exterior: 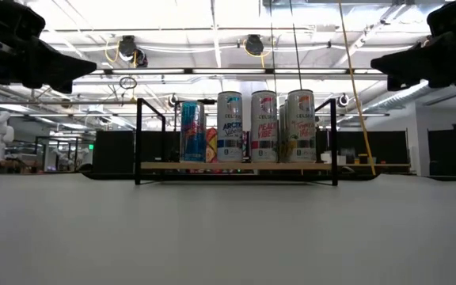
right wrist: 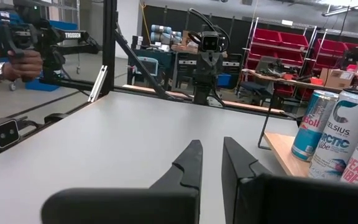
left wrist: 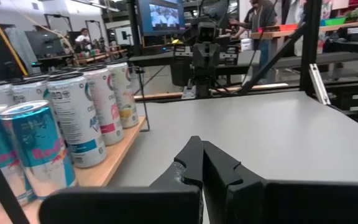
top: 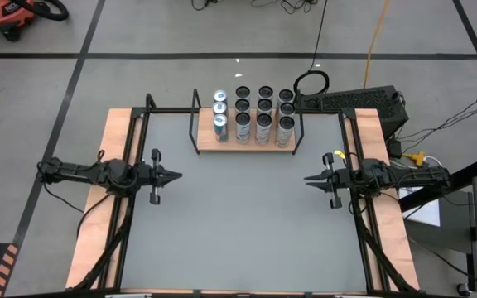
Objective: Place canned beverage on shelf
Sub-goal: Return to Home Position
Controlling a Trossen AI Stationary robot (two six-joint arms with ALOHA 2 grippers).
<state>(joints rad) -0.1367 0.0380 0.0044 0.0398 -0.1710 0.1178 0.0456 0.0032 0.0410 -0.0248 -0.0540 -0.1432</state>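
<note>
The shelf is a small light-wood board with a black rod frame at the table's far middle. Several upright cans stand on it: blue cans at its left end, white and dark-topped cans to their right. The cans also show in the low view. My left gripper hovers at the table's left, shut and empty, pointing right. My right gripper hovers at the table's right, slightly open and empty, pointing left. Both are well short of the shelf.
The grey tabletop lies bare between the two grippers and toward the near edge. Black frame rails run along the table's left and right sides. A person's hand shows in the room beyond the table.
</note>
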